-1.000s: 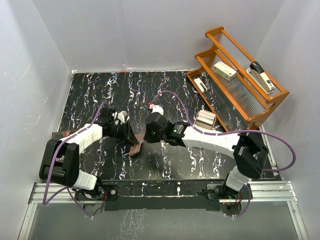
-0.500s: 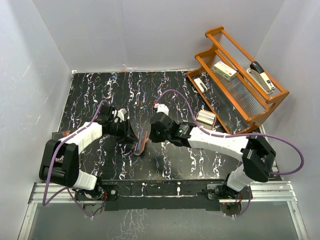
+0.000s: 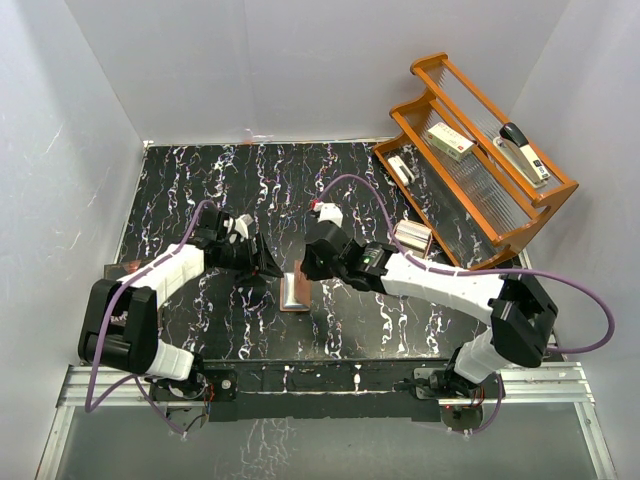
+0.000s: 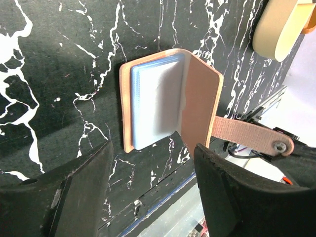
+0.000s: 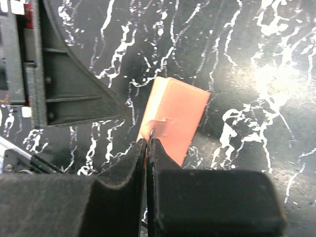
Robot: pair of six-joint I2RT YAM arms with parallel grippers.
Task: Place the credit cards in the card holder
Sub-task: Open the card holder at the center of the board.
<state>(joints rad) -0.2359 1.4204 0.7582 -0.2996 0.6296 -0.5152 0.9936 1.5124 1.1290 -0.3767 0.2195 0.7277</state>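
**Card holder lies on the bench, cover lifted by its strap**

The small reddish-brown leather bifold card holder (image 3: 296,291) lies on the black, white-veined marble-pattern bench (image 3: 200,190). It sits near the middle of the front half, between my two arms. From above it shows as a short brown rectangle with a paler, shiny face.

My left wrist camera shows it part open. One cover lies flat on the bench. A stack of clear plastic pockets (image 4: 155,101) rests on that cover and looks pale blue-white and slightly cloudy. I cannot tell whether any pocket has something in it. The other cover (image 4: 200,101) stands up at an angle along the far side of the stack, with its smooth tan-pink inner face turned towards the pockets. A narrow strap tab (image 4: 244,137) of the same leather runs out from that raised cover. It ends in a small round metal snap (image 4: 280,146).

My left fingers (image 4: 74,197) are spread wide apart with nothing between them. They hang just short of the card holder without touching it, and bare bench shows in the gap.

My right fingers (image 5: 123,187) are pressed flat together. The end of the strap is pinched at their tips. Just beyond them the outer cover shows orange-red.
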